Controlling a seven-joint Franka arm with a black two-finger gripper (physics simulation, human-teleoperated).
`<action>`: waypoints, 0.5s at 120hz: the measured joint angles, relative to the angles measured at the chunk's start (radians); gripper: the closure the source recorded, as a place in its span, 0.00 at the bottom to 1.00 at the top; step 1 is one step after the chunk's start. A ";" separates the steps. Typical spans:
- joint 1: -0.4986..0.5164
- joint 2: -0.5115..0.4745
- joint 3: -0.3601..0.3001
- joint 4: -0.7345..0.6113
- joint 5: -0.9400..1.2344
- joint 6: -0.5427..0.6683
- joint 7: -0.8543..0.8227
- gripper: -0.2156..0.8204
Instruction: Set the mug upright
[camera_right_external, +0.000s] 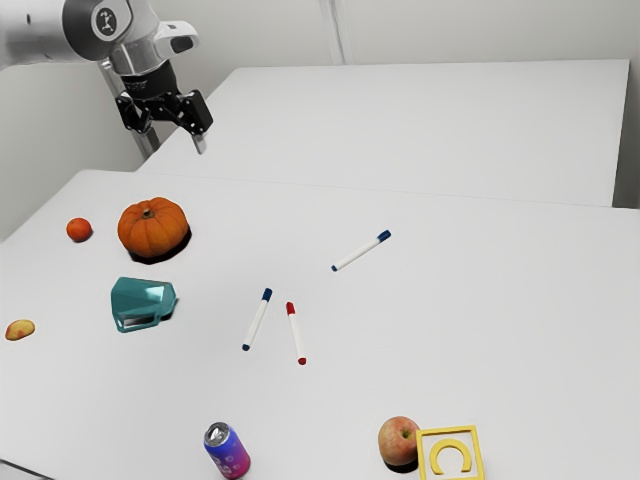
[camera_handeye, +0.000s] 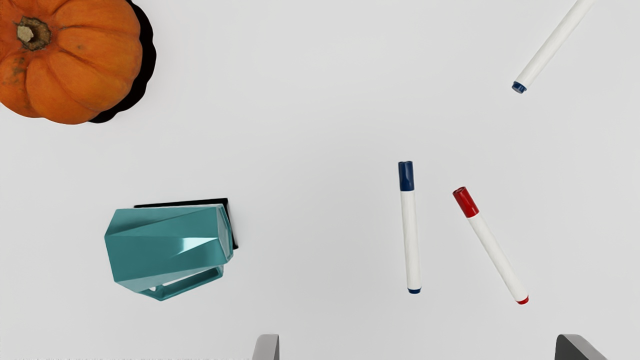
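High above the table's far side, my gripper (camera_right_external: 200, 140) hangs at the exterior view's upper left, away from the mug. In the wrist view my gripper (camera_handeye: 417, 347) has its two fingertips wide apart with nothing held between them. The teal faceted mug (camera_right_external: 140, 303) lies on its side on the table, toward the exterior view's left. The same mug (camera_handeye: 167, 242) shows its handle lying low at one side, and its rim end faces the markers. No part of my gripper touches it.
A pumpkin (camera_right_external: 153, 229) stands close to the mug, with an orange (camera_right_external: 79, 230) beyond. Around lie a yellowish fruit piece (camera_right_external: 20, 330), several markers (camera_right_external: 257, 320), a can (camera_right_external: 228, 452), an apple (camera_right_external: 398, 440) and a yellow frame (camera_right_external: 478, 455) on the table (camera_right_external: 540, 330).
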 joint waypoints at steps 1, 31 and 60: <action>-0.001 0.000 0.000 0.000 0.000 0.000 0.000 0.21; -0.010 -0.003 -0.007 -0.015 0.004 -0.007 -0.004 0.21; 0.102 -0.019 -0.002 -0.123 -0.129 -0.011 0.002 0.21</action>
